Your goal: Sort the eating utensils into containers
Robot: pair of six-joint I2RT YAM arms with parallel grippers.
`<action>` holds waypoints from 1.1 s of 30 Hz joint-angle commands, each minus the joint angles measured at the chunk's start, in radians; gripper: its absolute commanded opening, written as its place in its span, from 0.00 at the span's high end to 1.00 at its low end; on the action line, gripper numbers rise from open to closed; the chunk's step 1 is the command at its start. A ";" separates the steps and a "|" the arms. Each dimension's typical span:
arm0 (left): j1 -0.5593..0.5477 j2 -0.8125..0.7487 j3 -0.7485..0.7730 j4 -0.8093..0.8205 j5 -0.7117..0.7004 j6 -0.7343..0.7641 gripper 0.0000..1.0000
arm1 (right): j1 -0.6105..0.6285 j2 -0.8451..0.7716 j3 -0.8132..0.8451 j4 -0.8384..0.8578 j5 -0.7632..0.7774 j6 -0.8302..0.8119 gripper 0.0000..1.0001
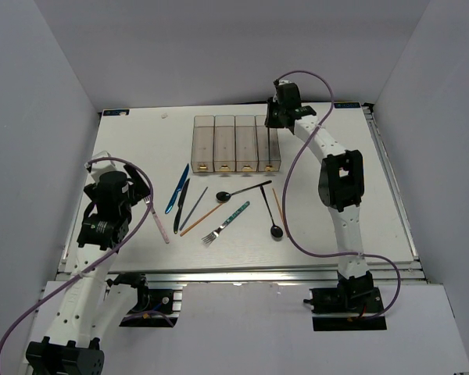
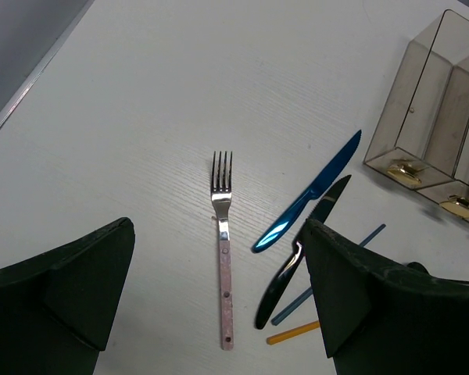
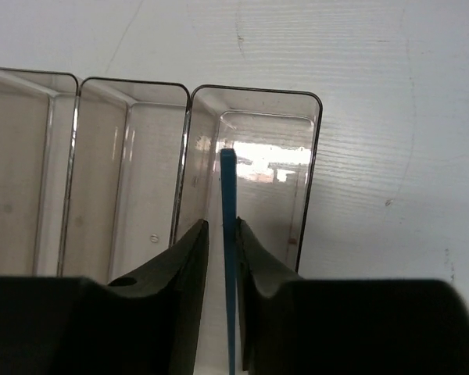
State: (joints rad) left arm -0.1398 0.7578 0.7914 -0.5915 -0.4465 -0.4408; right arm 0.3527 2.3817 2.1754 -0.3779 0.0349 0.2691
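Chopstick loose between opening right jaws over end bin; left jaws wide over pink fork, blue knife beside.

Four clear-plastic rectangular bins joined in a row, yellow labels on near ends. Dark-blue chopstick loose in opening right gripper, tip over rightmost bin. Flat on table, roughly left to right: pink-handled silver fork, blue knife just beside black knife, grey chopstick, orange chopstick, teal-handled fork, black spoon, second black spoon, second orange chopstick.
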 commanded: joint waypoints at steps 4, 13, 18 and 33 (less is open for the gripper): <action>-0.006 -0.015 -0.006 0.022 0.012 0.013 0.02 | -0.001 -0.078 -0.020 0.040 0.014 -0.039 0.39; -0.009 -0.035 -0.007 0.021 0.002 0.010 0.02 | 0.026 -0.485 -0.380 -0.093 0.138 -0.005 0.13; -0.007 -0.032 -0.008 0.021 -0.003 0.007 0.02 | 0.118 -0.697 -0.759 -0.130 0.194 0.015 0.30; -0.009 0.009 -0.001 0.016 0.003 0.008 0.02 | 0.276 -0.822 -1.214 -0.081 0.157 0.091 0.52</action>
State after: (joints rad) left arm -0.1448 0.7708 0.7914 -0.5900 -0.4416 -0.4347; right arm 0.6125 1.5501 0.9775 -0.4934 0.2016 0.3370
